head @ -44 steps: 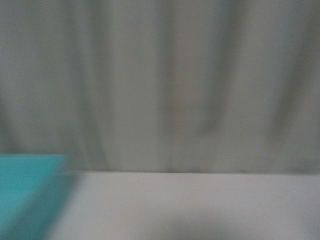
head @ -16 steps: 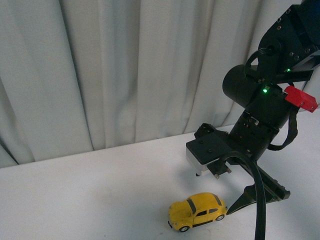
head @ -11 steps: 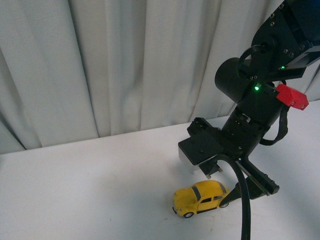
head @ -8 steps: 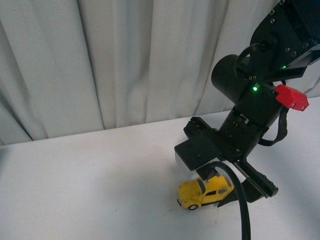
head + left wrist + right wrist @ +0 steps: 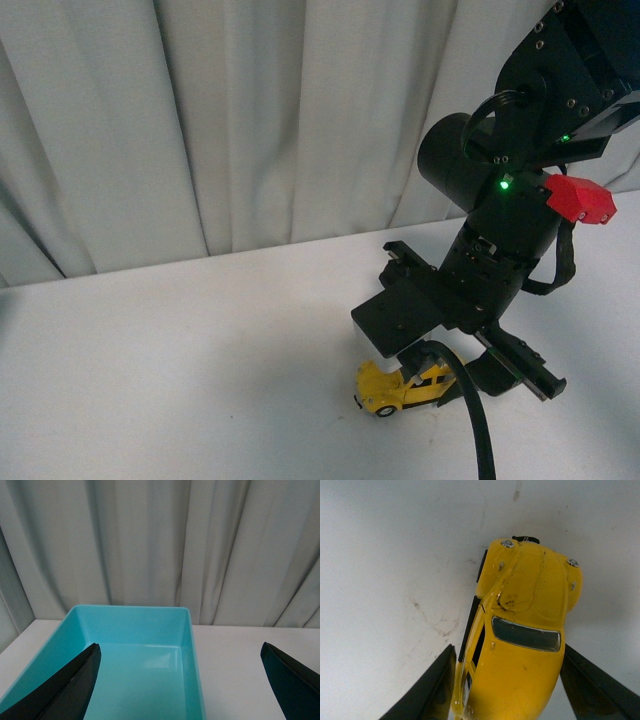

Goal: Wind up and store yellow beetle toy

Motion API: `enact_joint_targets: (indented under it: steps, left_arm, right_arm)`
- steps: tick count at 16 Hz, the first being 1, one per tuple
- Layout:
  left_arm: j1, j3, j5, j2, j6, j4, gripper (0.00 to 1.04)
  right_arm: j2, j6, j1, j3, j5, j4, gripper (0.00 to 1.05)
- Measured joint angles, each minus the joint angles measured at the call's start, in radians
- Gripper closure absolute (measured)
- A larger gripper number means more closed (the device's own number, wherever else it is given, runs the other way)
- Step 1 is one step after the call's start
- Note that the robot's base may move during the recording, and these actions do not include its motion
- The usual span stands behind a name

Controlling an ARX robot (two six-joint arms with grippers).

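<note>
Lower than half a second ago, our right end effector (image 5: 507, 672) now straddles the beetle (image 5: 392, 390), and the wrist hides more of the car in the front view. One finger lies close along each flank. We cannot tell whether they are pressing yet or just bracketing it. The beetle sits on its wheels on the tabletop (image 5: 180, 350), nose pointing away from the wrist. We judge the approach finished and the grasp as the step in hand. Winding and storing are both still to come.

Our left end effector (image 5: 182, 680) is spread wide and holds nothing, looking down into a turquoise bin (image 5: 125, 609) that stands on the tabletop before the curtain (image 5: 150, 540). As much of the bin's inside as shows is bare, so the beetle is not yet stored.
</note>
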Motion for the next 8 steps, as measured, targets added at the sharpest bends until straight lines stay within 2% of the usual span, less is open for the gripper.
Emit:
enact_joint_targets:
  steps: [1,3,8]
  left_arm:
    - [0.0,0.0,0.0,0.0,0.0,0.0,0.07]
    - [0.0,0.0,0.0,0.0,0.0,0.0,0.07]
    - [0.0,0.0,0.0,0.0,0.0,0.0,0.07]
  right_arm:
    - [0.0,0.0,0.001,0.001,0.0,0.0,0.49]
    - [0.0,0.002,0.005,0.001,-0.004,0.003,0.61]
    - [0.0,0.066,0.006,0.001,-0.016,0.012,0.63]
